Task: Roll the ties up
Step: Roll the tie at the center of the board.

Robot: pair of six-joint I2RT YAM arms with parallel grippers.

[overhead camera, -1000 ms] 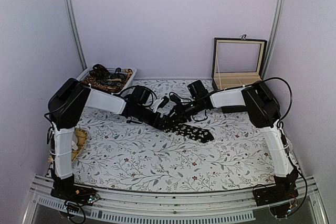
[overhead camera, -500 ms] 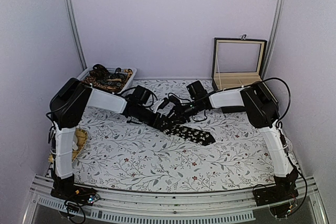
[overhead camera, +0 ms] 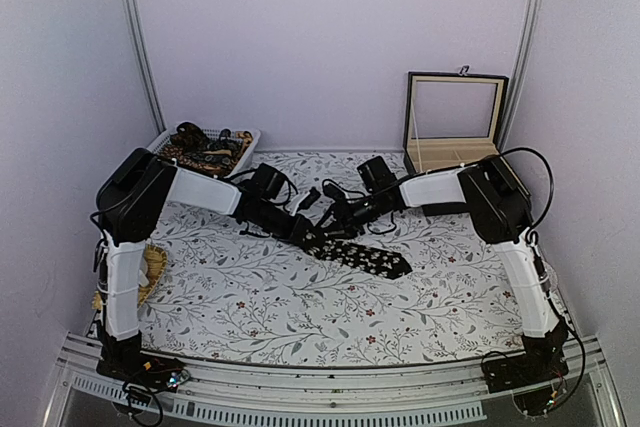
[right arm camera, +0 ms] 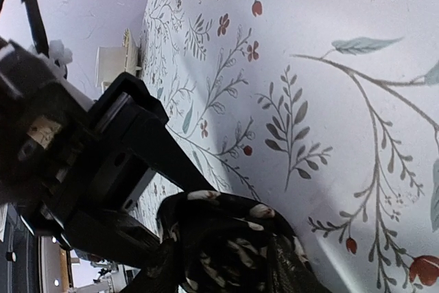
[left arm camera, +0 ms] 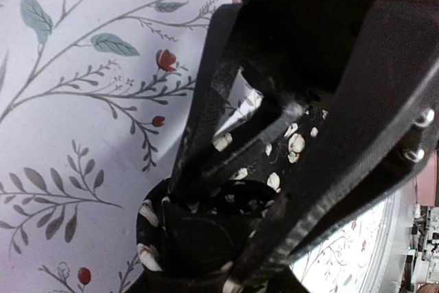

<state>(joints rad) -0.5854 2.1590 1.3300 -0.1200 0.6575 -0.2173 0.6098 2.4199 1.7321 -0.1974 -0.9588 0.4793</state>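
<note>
While my left pincer (overhead camera: 312,237) clamps the rolled end of the black speckled tie (overhead camera: 365,257), its length lies across the table (overhead camera: 250,297), wide tip pointing near-right. Whether my right pincer (overhead camera: 335,219) grips, I cannot tell. Other ties (overhead camera: 200,152) fill the back-left basket (overhead camera: 252,137); the box (overhead camera: 456,76) stands open.

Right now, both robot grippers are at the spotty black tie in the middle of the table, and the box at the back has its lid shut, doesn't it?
Not quite: the lid of the box stands open and upright, as the top external view shows. The rest is right: the left gripper and the right gripper meet at one end of the black tie in the middle of the table.
</note>
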